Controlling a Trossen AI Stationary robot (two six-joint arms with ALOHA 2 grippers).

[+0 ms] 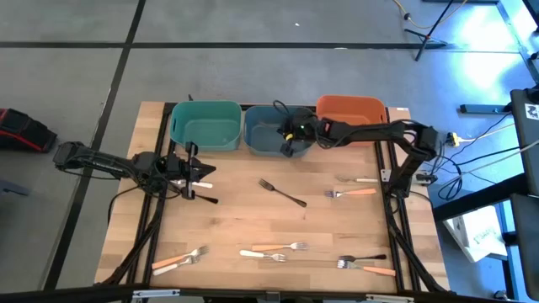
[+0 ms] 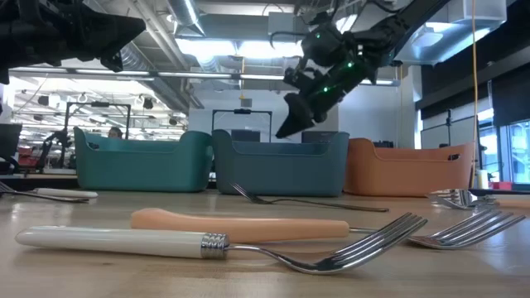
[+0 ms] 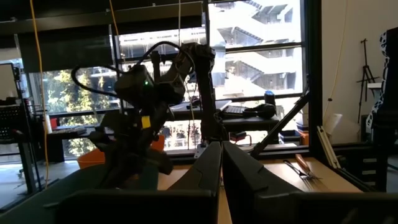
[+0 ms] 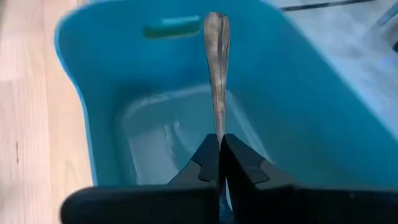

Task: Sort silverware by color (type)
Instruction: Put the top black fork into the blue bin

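Note:
My right gripper [image 1: 288, 141] hangs over the blue bin [image 1: 278, 135] and is shut on a piece of silverware [image 4: 216, 68]. Its slim metal end sticks out past the fingertips; its handle colour is hidden. In the low view the right gripper [image 2: 286, 126] slants down above the blue bin [image 2: 281, 165]. My left gripper [image 1: 195, 177] is shut and empty in the left wrist view [image 3: 221, 165], raised near the teal bin [image 1: 206, 124]. Under it a white-handled fork [image 1: 203, 183] lies flat on the table, with a black handle [image 1: 207, 199] beside it. My right gripper pinches the silverware piece between its two fingers, just behind the bare metal part [image 4: 217, 127]. The piece runs along the fingers and sticks straight out past their tips. It is lifted clear over the inside of the blue bin. The fingers slant down toward the table's left.
An orange bin [image 1: 352, 109] stands right of the blue one at the far edge. Forks lie scattered: a black one [image 1: 283, 193] mid-table, orange ones at the right [image 1: 354, 193], several along the near edge [image 1: 271, 251], and two at the near left [image 1: 177, 262].

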